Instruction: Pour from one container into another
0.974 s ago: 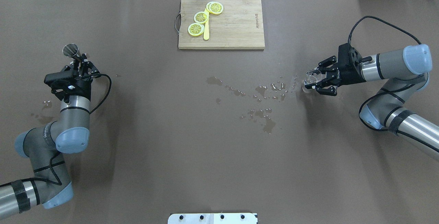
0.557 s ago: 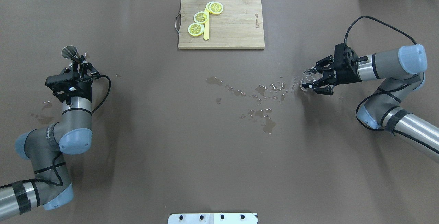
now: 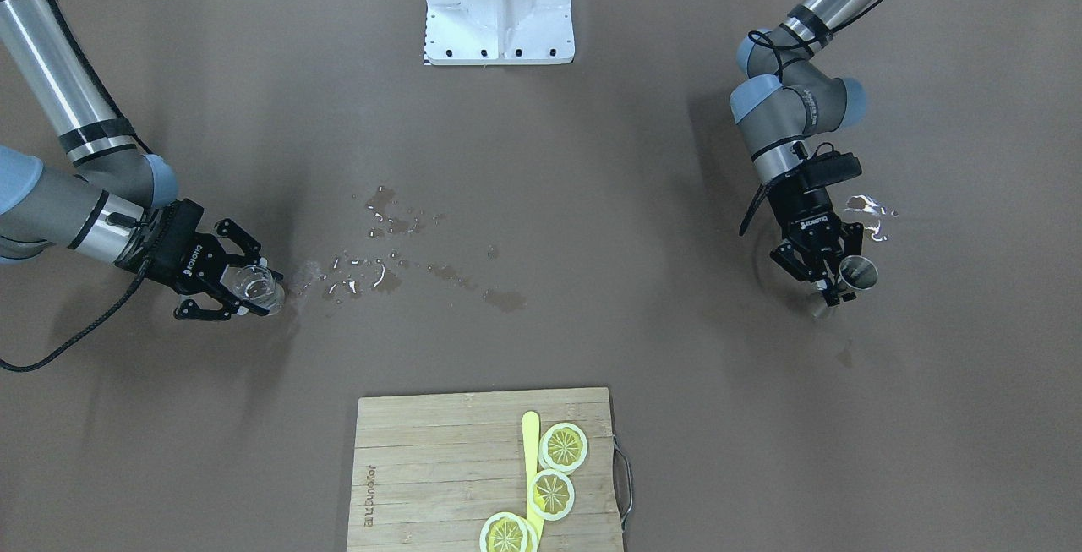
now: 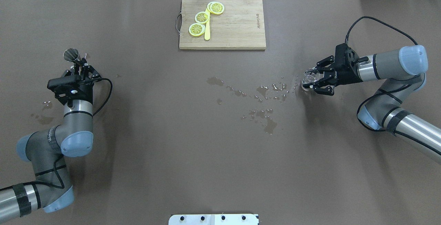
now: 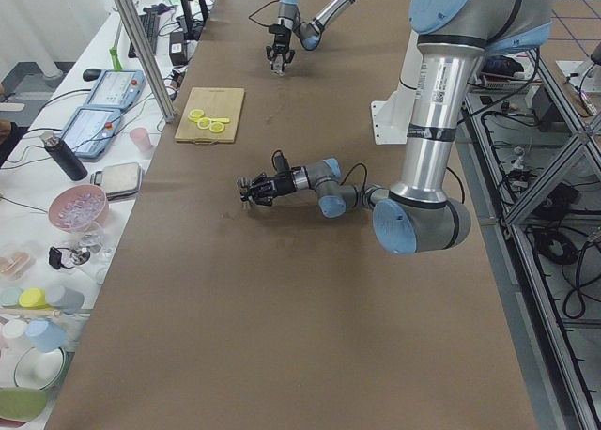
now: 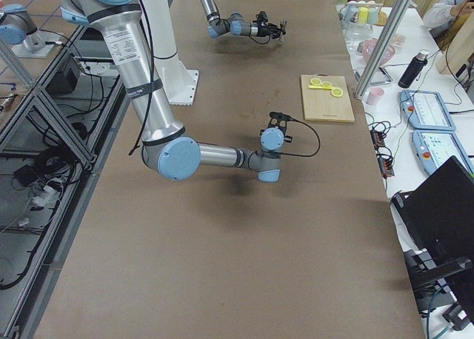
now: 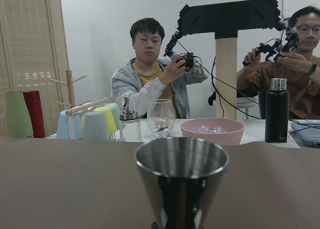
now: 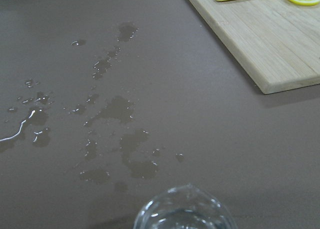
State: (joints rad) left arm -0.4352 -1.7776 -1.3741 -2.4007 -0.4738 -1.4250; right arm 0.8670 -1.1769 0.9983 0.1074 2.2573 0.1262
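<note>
A steel cup [image 4: 71,54] [image 3: 858,272] sits upright at the tips of my left gripper [image 4: 79,63] [image 3: 835,287], which is shut on its lower part. It fills the bottom of the left wrist view as a shiny steel cup [image 7: 181,181]. A small clear glass [image 4: 309,77] [image 3: 255,285] stands between the fingers of my right gripper [image 4: 315,80] [image 3: 235,290], which is shut on it at the table's right side. Only the glass rim [image 8: 182,211] shows in the right wrist view. The two containers are far apart.
Spilled water [image 4: 266,95] [image 8: 117,109] lies between the table's middle and the glass. A wooden board [image 4: 237,28] with lemon slices [image 4: 202,17] lies at the far edge. Small wet spots [image 4: 43,113] lie beside the left arm. People sit beyond the table [image 7: 152,84].
The right gripper has shifted the glass slightly left. The left arm has edged right and the steel cup has dropped a little toward the robot.
</note>
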